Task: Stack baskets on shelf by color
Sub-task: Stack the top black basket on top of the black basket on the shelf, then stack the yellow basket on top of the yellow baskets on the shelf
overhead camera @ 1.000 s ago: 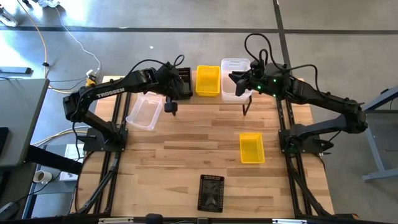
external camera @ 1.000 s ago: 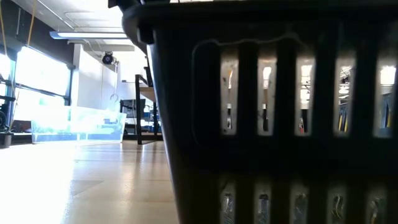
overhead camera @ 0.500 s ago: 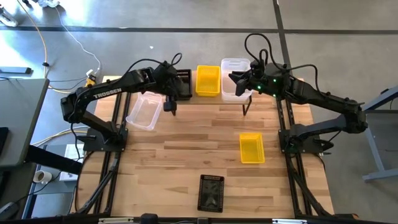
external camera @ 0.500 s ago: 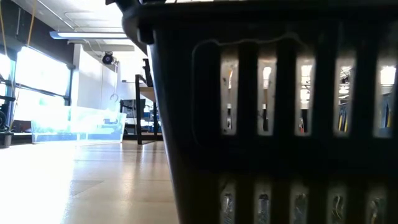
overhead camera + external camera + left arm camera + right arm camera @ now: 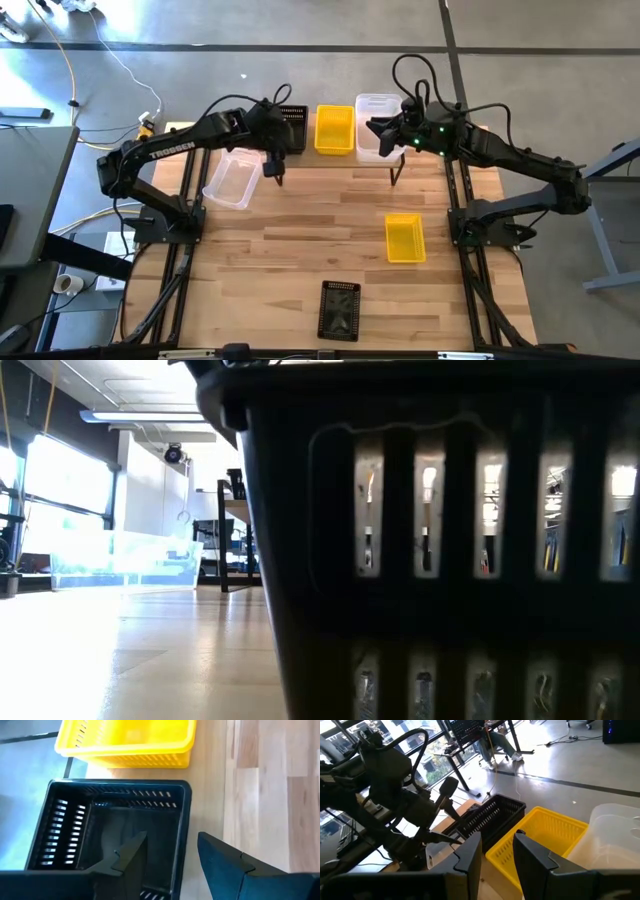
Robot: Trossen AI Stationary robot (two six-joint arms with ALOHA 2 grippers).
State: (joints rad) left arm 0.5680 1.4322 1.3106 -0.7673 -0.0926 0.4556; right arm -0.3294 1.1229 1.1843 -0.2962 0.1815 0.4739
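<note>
I am a two-armed robot at a wooden table (image 5: 300, 240), seen from straight above. My left gripper (image 5: 275, 160) hangs at the back of the table, left of centre, over the near edge of a black mesh basket (image 5: 291, 127) that sits on the shelf (image 5: 400, 157), a low light-wood plank along the table's far edge. In my left wrist view my two dark fingers (image 5: 220, 865) stand apart, with the near wall of that black mesh basket (image 5: 112, 827) between them. They are open and I cannot see them pressing on it.

Just right of the black basket on the shelf sits a yellow basket (image 5: 334, 130), and right of that a clear basket (image 5: 378, 127). My right gripper (image 5: 377, 130) hovers at the clear basket's near left side. In its wrist view its fingers (image 5: 530, 855) are parted and hold nothing.

A second clear basket (image 5: 233, 178) lies on the table to the left, just below my left arm. A second yellow basket (image 5: 404, 238) lies on the table's right half, well apart from the shelf. Another black mesh basket (image 5: 339, 309) stands near the front edge, in the middle; in the low view it fills most of the picture (image 5: 440, 540).
</note>
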